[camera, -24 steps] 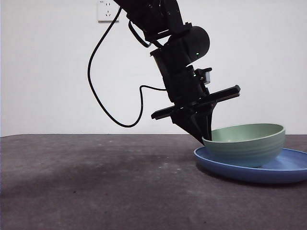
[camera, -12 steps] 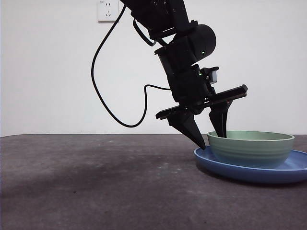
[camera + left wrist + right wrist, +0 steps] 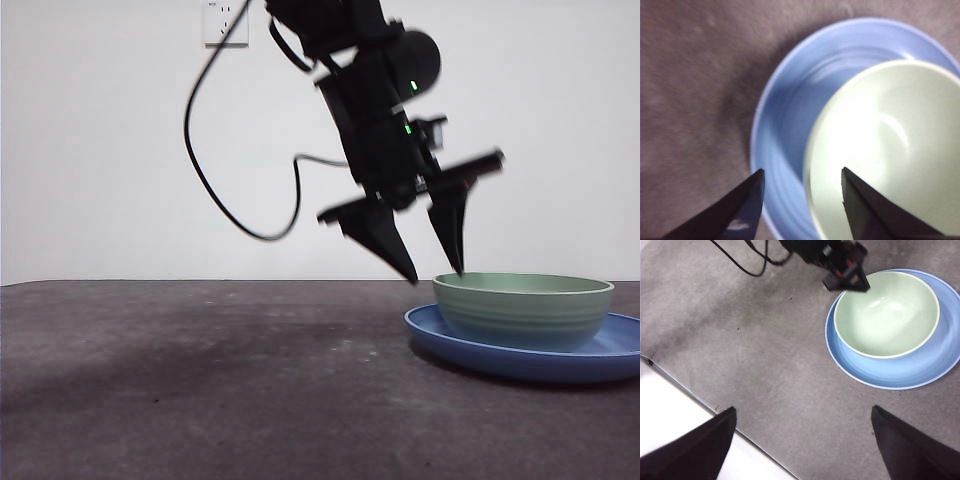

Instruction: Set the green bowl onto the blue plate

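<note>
Left half of the front frame is bare table (image 3: 200, 380); at right the green bowl (image 3: 523, 308) on the blue plate (image 3: 520, 358) blocks passage (left gripper (image 3: 437, 275) hovers above, spread)

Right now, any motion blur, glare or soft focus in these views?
Front view: left gripper motion-blurred above the sharp green bowl. Left wrist view: soft all over, bowl interior blown out white, blue plate hazy. Right wrist view: sharp; right gripper open.

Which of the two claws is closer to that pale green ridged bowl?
The left. The left gripper hangs open just above the rim of the pale mint-green ridged bowl sitting on the glossy blue plate. The right gripper waits farther off, high over the table.
</note>
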